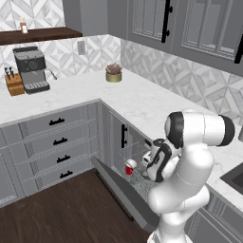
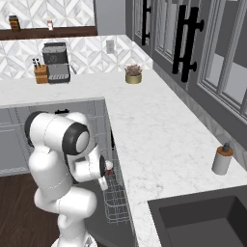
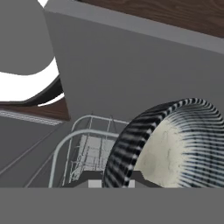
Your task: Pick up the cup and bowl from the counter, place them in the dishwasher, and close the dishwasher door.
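bowl: The bowl [image 3: 175,144] is in the claw, seen up close in the hand view, tipped on its side over the wire rack. It is small, round and stiff. It looks light. Its rim is thin, so a pinch on the rim is the way to hold it, and that seems to be how it is held now.

claw: The claw [image 1: 151,160] is closed on the bowl's rim, as far as the hand view shows. It hangs low, over the open dishwasher.

cup: The red cup [image 1: 129,167] is already in the dishwasher, standing on the rack near the rack's front left corner. It is light plastic and would tip with a small bump.

dishwasher: The dishwasher [image 2: 115,198] is open under the surface. Its wire rack [image 3: 89,153] is pulled out and has free room beside the cup.

door: The dishwasher door [image 1: 124,194] is only partly open, at a slant in front of the rack. It has to be swung up at the end.

surface: The white surface [image 2: 154,140] has its front edge just above the rack, so there is not much room overhead.

room to move: The bowl should go down gently in the free part of the rack, away from the cup. The thin wires could catch the rim. To leave, the arm has to pull back from under the edge of the surface.

risk: A bowl let go while tipped might roll or knock the cup.
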Robot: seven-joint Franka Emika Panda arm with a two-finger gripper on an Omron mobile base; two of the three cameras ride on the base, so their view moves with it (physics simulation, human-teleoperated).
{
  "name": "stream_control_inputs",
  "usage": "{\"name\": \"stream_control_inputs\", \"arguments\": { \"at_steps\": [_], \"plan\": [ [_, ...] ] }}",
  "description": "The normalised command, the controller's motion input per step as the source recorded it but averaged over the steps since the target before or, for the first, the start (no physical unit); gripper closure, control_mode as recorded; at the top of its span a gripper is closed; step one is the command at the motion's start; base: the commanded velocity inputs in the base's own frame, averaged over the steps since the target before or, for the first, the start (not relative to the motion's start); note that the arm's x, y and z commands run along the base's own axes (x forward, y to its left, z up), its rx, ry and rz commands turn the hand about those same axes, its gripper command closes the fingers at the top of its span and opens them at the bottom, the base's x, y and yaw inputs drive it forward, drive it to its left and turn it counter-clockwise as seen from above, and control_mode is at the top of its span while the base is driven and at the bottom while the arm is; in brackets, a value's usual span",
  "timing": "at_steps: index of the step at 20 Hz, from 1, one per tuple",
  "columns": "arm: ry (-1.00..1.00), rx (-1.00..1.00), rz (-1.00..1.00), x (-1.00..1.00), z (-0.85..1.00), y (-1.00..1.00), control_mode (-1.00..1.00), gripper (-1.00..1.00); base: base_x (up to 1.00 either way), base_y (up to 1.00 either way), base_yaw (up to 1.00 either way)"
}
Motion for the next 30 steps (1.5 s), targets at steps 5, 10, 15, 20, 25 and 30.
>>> {"name": "stream_control_inputs", "arguments": {
  "at_steps": [5,10,15,20,25,30],
  "plan": [
    [-0.03,0.00,-0.10,0.00,-0.04,-0.28,-1.00,1.00,0.00,0.00,0.00],
    [0.00,0.00,-0.13,0.00,-0.26,0.00,-1.00,1.00,0.00,0.00,0.00],
    [-0.01,0.00,-0.13,0.00,-0.13,-0.09,-1.00,1.00,0.00,0.00,0.00],
    [0.00,0.00,-0.10,0.07,-0.31,-0.06,-1.00,1.00,0.00,0.00,0.00],
    [0.00,0.00,-0.05,0.14,-0.46,-0.02,-1.00,1.00,0.00,0.00,0.00],
    [0.00,0.00,0.00,0.03,-0.53,0.00,-1.00,1.00,0.00,0.00,0.00]
  ]
}}
